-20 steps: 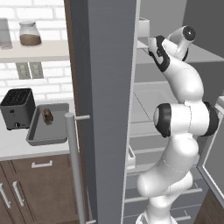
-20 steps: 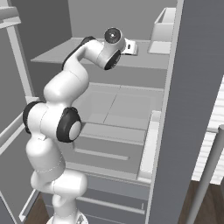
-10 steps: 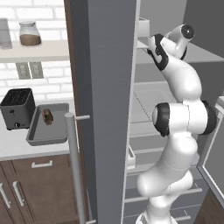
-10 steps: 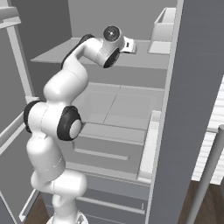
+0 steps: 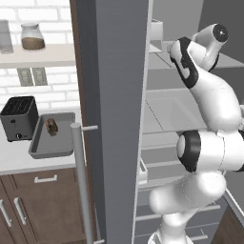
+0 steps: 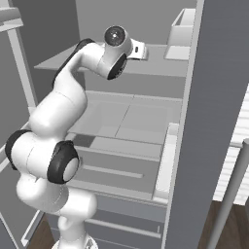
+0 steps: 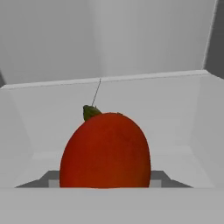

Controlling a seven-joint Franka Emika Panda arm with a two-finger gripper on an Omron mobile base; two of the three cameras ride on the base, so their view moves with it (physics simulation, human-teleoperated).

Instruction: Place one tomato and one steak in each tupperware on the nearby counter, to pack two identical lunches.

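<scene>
A red tomato (image 7: 105, 151) with a green stalk is held in my gripper over the fridge's top shelf. It lies close in front of the hand camera, and my gripper (image 7: 105, 183) is shut on it, with the fingertips hidden behind the fruit. My arm (image 6: 104, 56) is drawing back from that shelf (image 6: 181, 29). A grey tupperware (image 5: 50, 143) rests on the pale counter (image 5: 14, 162) left of the fridge. A small brown steak (image 5: 51, 126) lies in the tupperware.
The open grey fridge door (image 5: 114, 119) with its bar handle (image 5: 81, 181) stands between my arm and the counter. A dark toaster (image 5: 19, 118) sits beside the tray. Jars (image 5: 32, 37) stand on a wall shelf. Fridge shelves (image 6: 121, 121) lie below my hand.
</scene>
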